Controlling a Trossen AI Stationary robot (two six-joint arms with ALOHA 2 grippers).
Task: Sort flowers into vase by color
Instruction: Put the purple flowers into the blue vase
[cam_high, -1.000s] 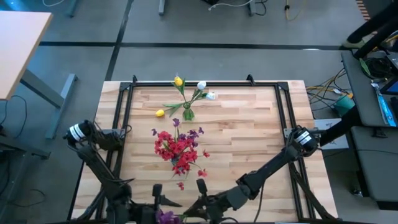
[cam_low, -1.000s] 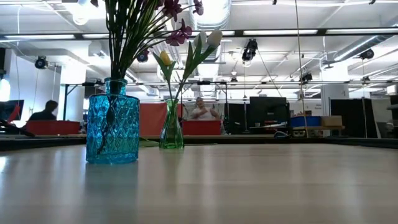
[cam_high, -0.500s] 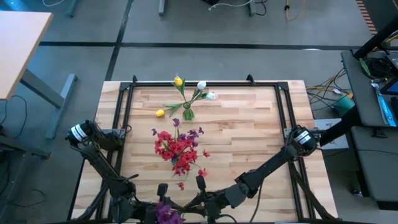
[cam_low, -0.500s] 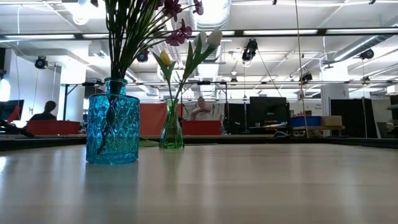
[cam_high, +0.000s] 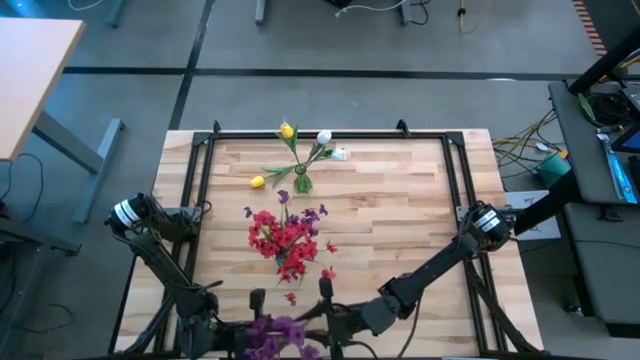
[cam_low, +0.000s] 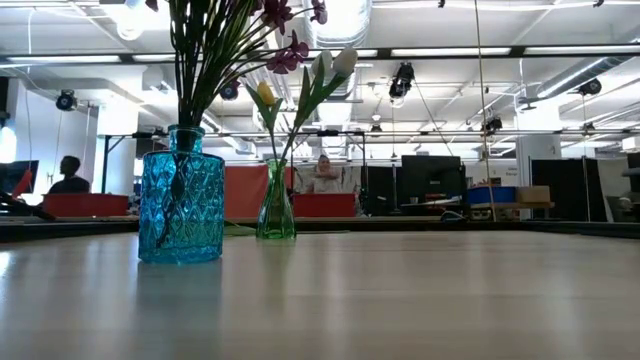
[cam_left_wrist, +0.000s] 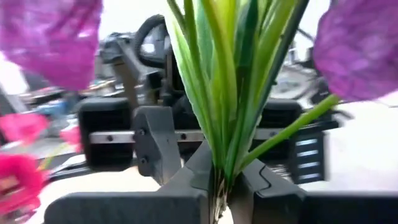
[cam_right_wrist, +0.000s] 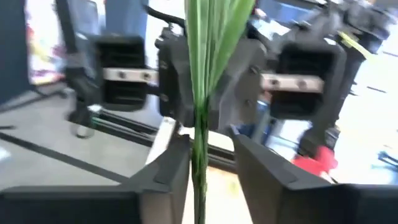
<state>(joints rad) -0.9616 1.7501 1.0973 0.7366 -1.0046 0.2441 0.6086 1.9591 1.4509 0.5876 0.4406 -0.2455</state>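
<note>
A purple flower (cam_high: 272, 335) with green stem and leaves hangs between my two grippers at the table's near edge. My left gripper (cam_high: 258, 338) is shut on its green stem bundle (cam_left_wrist: 221, 168); purple blooms (cam_left_wrist: 50, 37) show above the fingers. My right gripper (cam_high: 312, 328) faces it, open, with the green stem (cam_right_wrist: 200, 124) standing between its fingers. A blue vase (cam_low: 181, 195) holds red and purple flowers (cam_high: 285, 238). A green vase (cam_low: 276, 205) holds yellow and white buds (cam_high: 300, 150). My left gripper pinches the flower's bundle of green stem and leaves (cam_left_wrist: 219, 186) between its two fingers, below the blooms. The fingers lie across the stem. The flower is lifted clear of the table, and in the wrist view its blooms stand above the fingers.
The two vases stand in the table's middle and far middle; a black frame rail (cam_high: 330, 133) runs round the wooden top. The table's right half (cam_high: 410, 200) is bare wood. People show in the room far behind the table.
My left gripper has closed on the purple flower's stem, and my right gripper, which held it, has begun to open; more of the blooms show in the high view. The vases have not moved.
</note>
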